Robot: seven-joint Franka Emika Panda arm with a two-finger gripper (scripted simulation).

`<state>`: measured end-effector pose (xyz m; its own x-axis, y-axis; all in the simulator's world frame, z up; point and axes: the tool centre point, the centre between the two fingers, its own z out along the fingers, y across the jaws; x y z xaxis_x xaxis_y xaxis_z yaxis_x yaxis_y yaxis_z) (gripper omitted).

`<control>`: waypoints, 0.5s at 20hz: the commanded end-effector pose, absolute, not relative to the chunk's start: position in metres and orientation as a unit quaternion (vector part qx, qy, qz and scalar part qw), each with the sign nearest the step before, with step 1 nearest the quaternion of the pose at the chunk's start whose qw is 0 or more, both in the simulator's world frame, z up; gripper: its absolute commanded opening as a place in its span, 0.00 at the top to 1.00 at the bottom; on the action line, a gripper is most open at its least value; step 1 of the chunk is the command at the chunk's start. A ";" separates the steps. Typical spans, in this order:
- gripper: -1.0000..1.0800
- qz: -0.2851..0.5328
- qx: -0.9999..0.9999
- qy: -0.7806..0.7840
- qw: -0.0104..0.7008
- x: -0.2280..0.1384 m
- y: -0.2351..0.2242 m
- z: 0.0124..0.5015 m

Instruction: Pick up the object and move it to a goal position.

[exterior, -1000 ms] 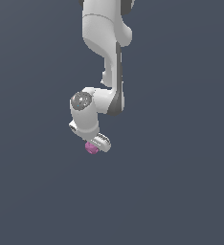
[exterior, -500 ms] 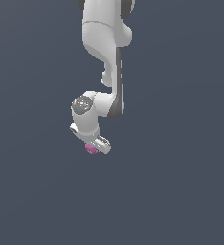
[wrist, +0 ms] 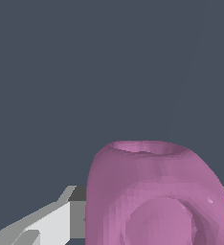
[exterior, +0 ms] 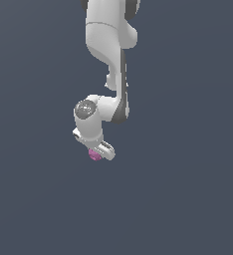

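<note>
When we look at the exterior view, we see the white jointed robot arm (exterior: 108,60) coming down from the upper edge of the picture, with its white gripper (exterior: 96,152) at the lowest point. Directly under the gripper, touching it, sits the small pink-purple ball with a bumpy surface (exterior: 94,155); only a part of the ball shows below the white housing. Around the arm there is nothing but a flat dark grey-blue background (exterior: 188,189). We find no table edge, no shadow and no goal marker, so from this view we cannot say how high the ball is or how near it is to the goal.

When we go to the wrist view, the ball (wrist: 157,196) fills a large part of the picture, very close to the camera. Beside the ball, one light grey gripper finger (wrist: 47,222) is visible, and a dark grey strip runs behind it. The second finger is mostly hidden by the ball.

We judge that the gripper is clenched on the ball, because the ball is between the fingers, though it is still where it lay before the gripper came down. So the picking up is not done yet. What is left is the lifting and the carrying to the goal position, and the pictures do not show where that position is.
</note>
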<state>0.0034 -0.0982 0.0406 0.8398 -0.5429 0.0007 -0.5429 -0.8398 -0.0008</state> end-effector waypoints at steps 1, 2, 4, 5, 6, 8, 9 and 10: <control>1.00 -0.001 -0.959 0.283 0.000 0.005 -0.102 0.042; 1.00 -0.001 -0.959 0.283 0.000 0.006 -0.104 0.043; 1.00 -0.001 -0.959 0.283 0.000 0.009 -0.111 0.045; 1.00 -0.001 -0.959 0.283 0.000 0.011 -0.114 0.046; 1.00 -0.001 -0.959 0.283 0.000 0.013 -0.119 0.048; 1.00 -0.001 -0.959 0.283 0.000 0.017 -0.128 0.052; 1.00 -0.001 -0.959 0.283 0.000 0.020 -0.134 0.054; 1.00 0.000 -0.959 0.283 0.000 0.023 -0.139 0.055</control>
<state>0.0190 -0.1307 0.0523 0.8397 -0.5431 0.0006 -0.5431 -0.8397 -0.0006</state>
